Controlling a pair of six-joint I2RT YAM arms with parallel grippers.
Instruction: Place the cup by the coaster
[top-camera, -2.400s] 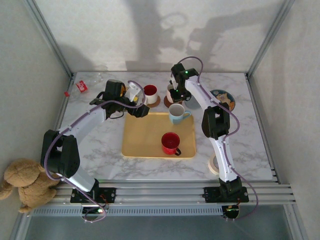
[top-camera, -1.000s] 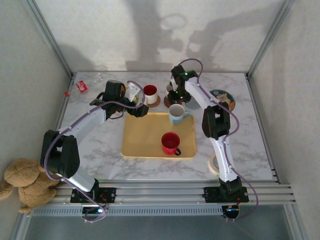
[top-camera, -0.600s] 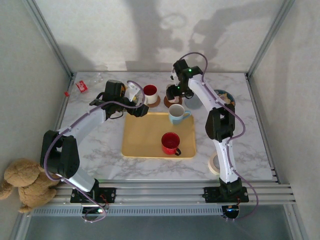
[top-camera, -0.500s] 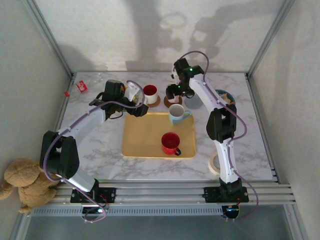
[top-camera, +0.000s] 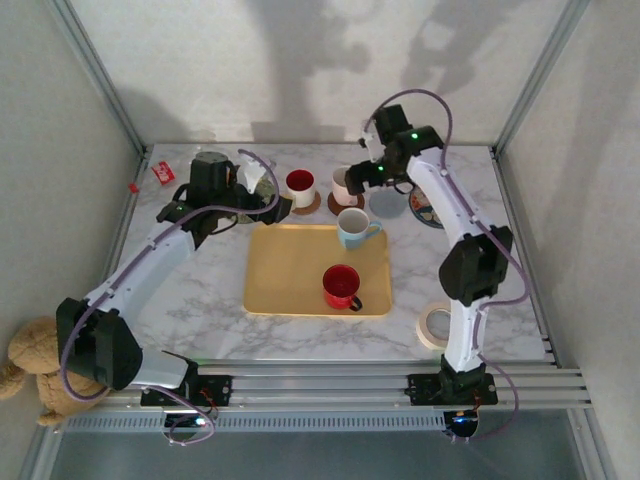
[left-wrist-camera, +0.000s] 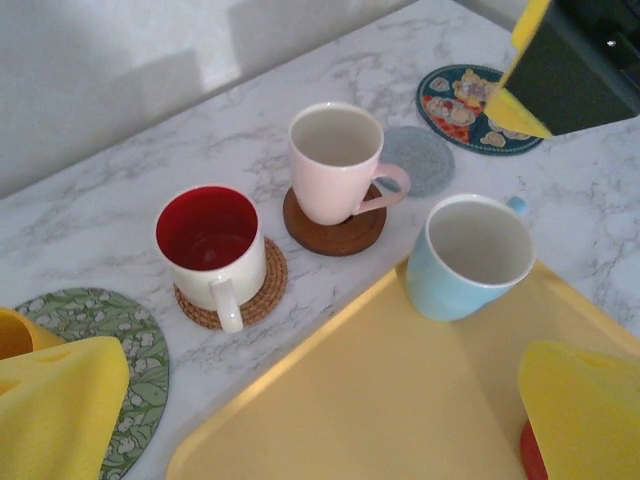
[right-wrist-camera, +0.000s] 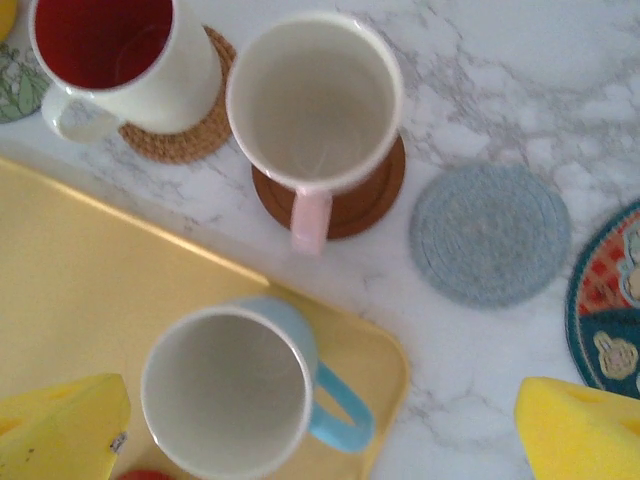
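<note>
Pale pink ceramic cup (right-wrist-camera: 315, 100): empty, upright, mouth up. Stands centred on 1 round dark-brown wooden coaster (right-wrist-camera: 355, 212), base touching it. Handle overhangs the coaster rim. Location: far-centre of the marble table (top-camera: 220, 300).

The left arm (top-camera: 150, 258) rises from its base at the near left. Its shoulder is low and far out to the left, and the long white link slants up and to the right. Its black wrist (top-camera: 213, 180) turns to the right. The jaws stand wide apart with nothing between them. In the left wrist view its yellow fingers (left-wrist-camera: 55, 415) sit at the two lower corners.

The right arm (top-camera: 460, 215) stretches far forward from its base, and past the black elbow it leans to the left. Its wrist (top-camera: 398, 150) tips down and to the left. Here also the jaws are spread wide and hold nothing, and the yellow fingers (right-wrist-camera: 580, 430) show at both lower corners of the right wrist view.
</note>
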